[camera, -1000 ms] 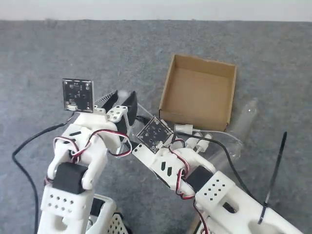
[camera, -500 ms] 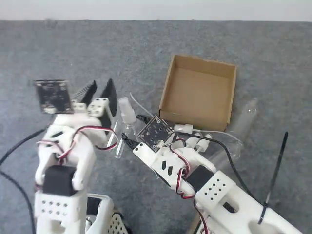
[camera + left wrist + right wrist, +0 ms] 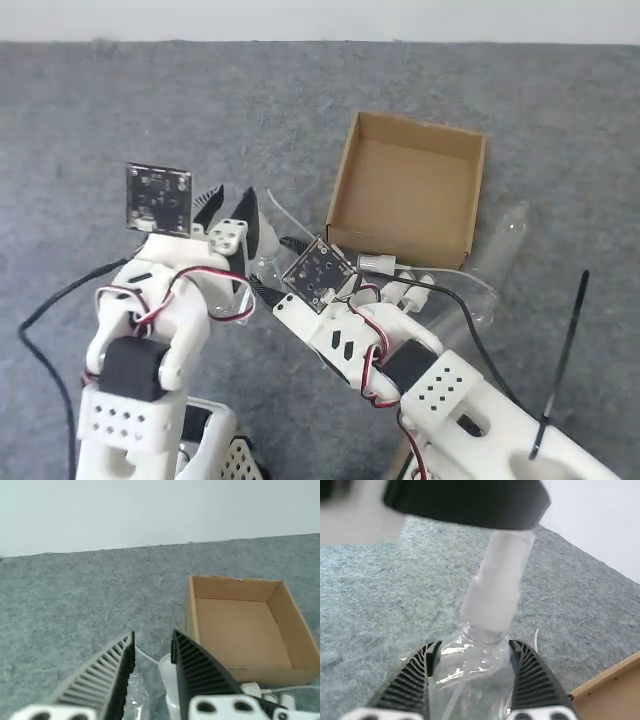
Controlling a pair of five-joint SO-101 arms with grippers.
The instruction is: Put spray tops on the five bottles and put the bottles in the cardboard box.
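Between right fingers (image 3: 409, 686) sits a clear, white-topped bottle (image 3: 470, 672).

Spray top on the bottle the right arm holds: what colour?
The spray top is white; the right wrist view shows it best.

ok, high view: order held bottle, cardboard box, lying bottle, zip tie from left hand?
1. held bottle, at the left hand
2. cardboard box, to the right
3. lying bottle, past the box
4. zip tie, far right

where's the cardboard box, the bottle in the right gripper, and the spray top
cardboard box (image 3: 405, 185), high view, bare inner floor
bottle (image 3: 470, 662), right wrist view, clear shoulder
spray top (image 3: 499, 585), right wrist view, white body
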